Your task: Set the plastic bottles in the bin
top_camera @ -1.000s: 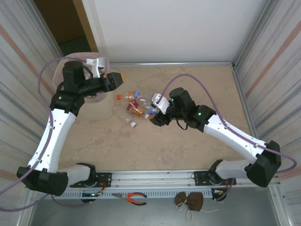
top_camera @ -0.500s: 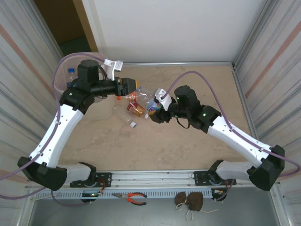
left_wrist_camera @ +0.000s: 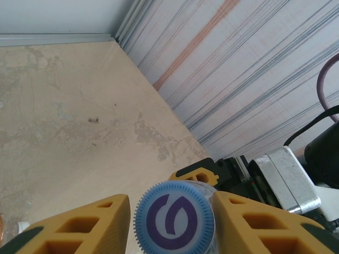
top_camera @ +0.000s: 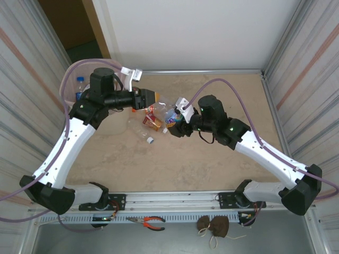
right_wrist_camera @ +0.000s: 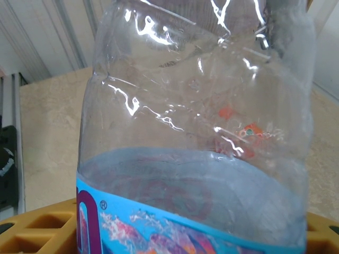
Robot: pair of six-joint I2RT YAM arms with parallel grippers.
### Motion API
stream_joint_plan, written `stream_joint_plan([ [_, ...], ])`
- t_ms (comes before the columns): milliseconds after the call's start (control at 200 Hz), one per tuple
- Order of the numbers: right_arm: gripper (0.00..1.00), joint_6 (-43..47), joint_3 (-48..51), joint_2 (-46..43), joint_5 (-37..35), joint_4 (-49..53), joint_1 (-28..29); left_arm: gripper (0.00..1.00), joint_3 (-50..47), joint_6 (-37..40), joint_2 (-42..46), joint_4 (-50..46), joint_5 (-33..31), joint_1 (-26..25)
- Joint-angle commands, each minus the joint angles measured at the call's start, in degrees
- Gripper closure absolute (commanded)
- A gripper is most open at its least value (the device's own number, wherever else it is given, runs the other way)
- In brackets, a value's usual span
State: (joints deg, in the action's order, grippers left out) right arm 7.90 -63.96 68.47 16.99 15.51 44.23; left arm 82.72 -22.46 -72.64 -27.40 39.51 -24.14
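A clear plastic bottle [top_camera: 168,112] with a blue label hangs above the table between my two grippers. My right gripper [top_camera: 175,127] is shut on its body [right_wrist_camera: 196,132], with a yellow finger [right_wrist_camera: 42,227] showing at the label's edge. My left gripper [top_camera: 153,98] has closed in around the neck end. The blue cap [left_wrist_camera: 175,218] sits between its yellow fingers [left_wrist_camera: 95,222], with the clear shoulder against the right one. The pale pink bin [top_camera: 68,98] stands at the far left behind my left arm, with a blue-capped bottle [top_camera: 79,82] inside. More bottles [top_camera: 152,120] lie below the held one.
A small clear bottle [top_camera: 142,132], a white cap [top_camera: 150,140] and an orange cap [top_camera: 134,109] lie near the cluster. Striped, papered walls close in the table on the left and right. Pliers [top_camera: 151,222] and a brown pouch [top_camera: 214,225] lie on the front shelf.
My left gripper swung right from over the bin to the bottle's cap end and narrowed its jaws around it. My right gripper lifted the bottle slightly towards the back.
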Motion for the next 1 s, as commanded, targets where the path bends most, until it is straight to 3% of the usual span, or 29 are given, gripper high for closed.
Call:
stream_joint_plan([
  [0,0.41,-0.96,-2.13,-1.50,1.58,-1.27,-0.36,0.61,1.22,0.33,-0.07,2.08,1.01,-0.20],
  [190,0.39,-1.32,-2.00,-1.84,1.16,-1.27,-0.20,0.76,1.20,0.74,0.27,2.45,0.52,-0.20],
  [336,0.21,-1.57,-2.23,-2.25,-0.23,-0.77,-0.28,0.80,1.61,2.28,1.24,1.05,-2.38,-0.12],
  [461,0.14,-2.14,-2.09,-3.78,-2.42,0.10,-0.26,0.80,3.86,4.61,2.07,-2.51,-6.90,0.79],
  [721,0.11,-2.60,-1.68,-9.24,-6.00,2.38,-0.63,0.81,13.20,11.67,2.71,-14.87,-16.53,8.17],
  [992,0.11,-2.49,-1.87,-11.33,-6.53,4.83,-1.96,0.81,29.14,26.63,-0.88,-27.46,-26.68,13.85],
])
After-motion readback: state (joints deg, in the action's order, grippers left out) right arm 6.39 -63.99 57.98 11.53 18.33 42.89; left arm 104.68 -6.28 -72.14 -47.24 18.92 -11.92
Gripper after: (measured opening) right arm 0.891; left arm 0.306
